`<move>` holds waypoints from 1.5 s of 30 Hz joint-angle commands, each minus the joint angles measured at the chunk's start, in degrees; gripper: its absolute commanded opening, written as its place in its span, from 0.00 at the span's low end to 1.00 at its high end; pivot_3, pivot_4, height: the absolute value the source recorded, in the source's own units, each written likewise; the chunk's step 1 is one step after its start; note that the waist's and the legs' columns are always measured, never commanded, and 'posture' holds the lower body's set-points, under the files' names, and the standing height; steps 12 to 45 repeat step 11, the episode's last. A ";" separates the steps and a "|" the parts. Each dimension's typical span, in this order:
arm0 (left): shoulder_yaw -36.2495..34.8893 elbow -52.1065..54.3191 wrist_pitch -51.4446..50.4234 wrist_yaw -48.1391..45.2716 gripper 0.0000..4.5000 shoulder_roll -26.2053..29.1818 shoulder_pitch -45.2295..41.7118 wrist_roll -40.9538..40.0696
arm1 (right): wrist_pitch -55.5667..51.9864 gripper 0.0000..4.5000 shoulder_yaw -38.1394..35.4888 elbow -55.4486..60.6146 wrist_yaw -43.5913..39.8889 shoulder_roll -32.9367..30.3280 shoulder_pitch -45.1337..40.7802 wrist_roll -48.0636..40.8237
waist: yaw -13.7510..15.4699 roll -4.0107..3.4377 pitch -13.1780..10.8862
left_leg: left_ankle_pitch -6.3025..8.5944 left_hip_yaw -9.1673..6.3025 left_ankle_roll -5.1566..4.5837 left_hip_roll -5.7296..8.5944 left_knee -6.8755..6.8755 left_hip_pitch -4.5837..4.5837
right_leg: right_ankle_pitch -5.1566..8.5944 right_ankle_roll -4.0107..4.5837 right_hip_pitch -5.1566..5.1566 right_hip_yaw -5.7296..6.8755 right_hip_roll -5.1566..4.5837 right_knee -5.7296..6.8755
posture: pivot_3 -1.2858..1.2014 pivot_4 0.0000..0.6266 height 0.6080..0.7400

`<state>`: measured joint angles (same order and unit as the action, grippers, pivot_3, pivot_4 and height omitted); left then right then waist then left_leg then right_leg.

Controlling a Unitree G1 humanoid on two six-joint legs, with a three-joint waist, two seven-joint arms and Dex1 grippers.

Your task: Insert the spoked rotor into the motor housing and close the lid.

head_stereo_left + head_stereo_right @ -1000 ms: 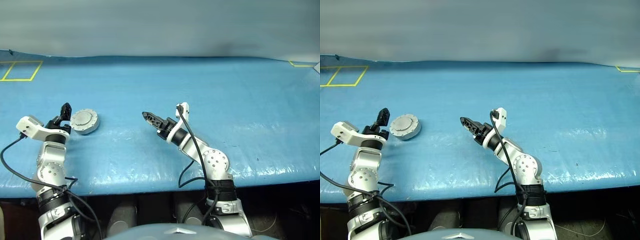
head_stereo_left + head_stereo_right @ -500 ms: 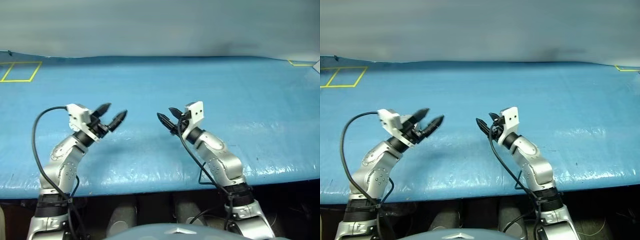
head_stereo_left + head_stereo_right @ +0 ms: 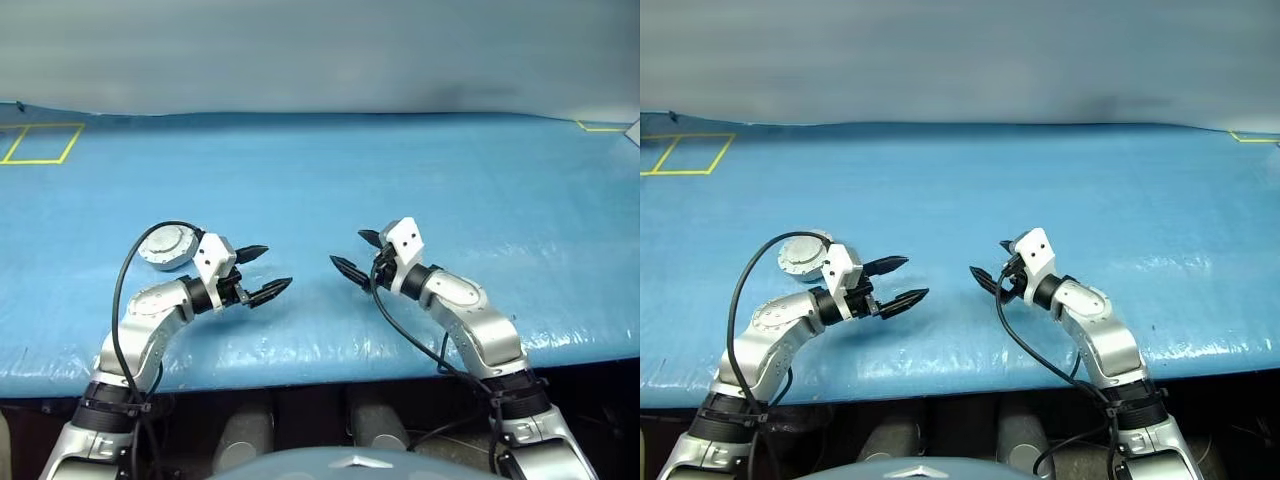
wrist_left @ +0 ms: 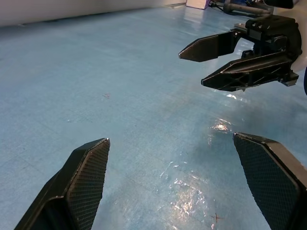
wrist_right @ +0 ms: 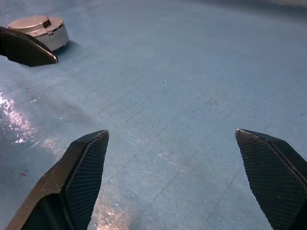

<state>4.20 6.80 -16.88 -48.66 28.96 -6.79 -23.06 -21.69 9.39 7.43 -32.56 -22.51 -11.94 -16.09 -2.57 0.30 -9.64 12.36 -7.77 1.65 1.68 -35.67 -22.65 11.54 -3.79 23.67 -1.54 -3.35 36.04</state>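
Blue table (image 3: 420,170), yellow tape squares (image 3: 40,143) far left; closed motor housing (image 3: 166,246) on it.

two spread-fingered grippers, left gripper (image 3: 262,271) and right gripper (image 3: 355,254), face each other over a blue table (image 3: 330,170), closed motor housing (image 3: 166,246) behind the left.

a wide table (image 3: 330,170) covered in a blue, slightly wrinkled plastic sheet fills the scene from nine o'clock to three o'clock, with glossy patches of reflected light (image 3: 300,330) along its near edge at six o'clock. yellow tape lines form a box outline (image 3: 40,142) at ten o'clock and a short corner mark (image 3: 600,127) at two o'clock on the sheet. behind the table, at twelve o'clock, stands a plain pale grey-blue wall (image 3: 320,50), and below the table's near edge the space is dark (image 3: 600,390).
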 commanded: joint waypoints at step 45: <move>-0.67 -0.99 3.31 -0.30 1.00 -0.77 -0.62 1.54 | 0.66 1.00 -1.45 1.79 0.63 1.20 0.11 0.98 | 0.48 0.00 0.00 | 0.00 0.00 0.00 0.00 -0.04 0.00 | -0.01 -0.02 -0.01 0.00 0.00 0.01 | 0.52 0.24 1.00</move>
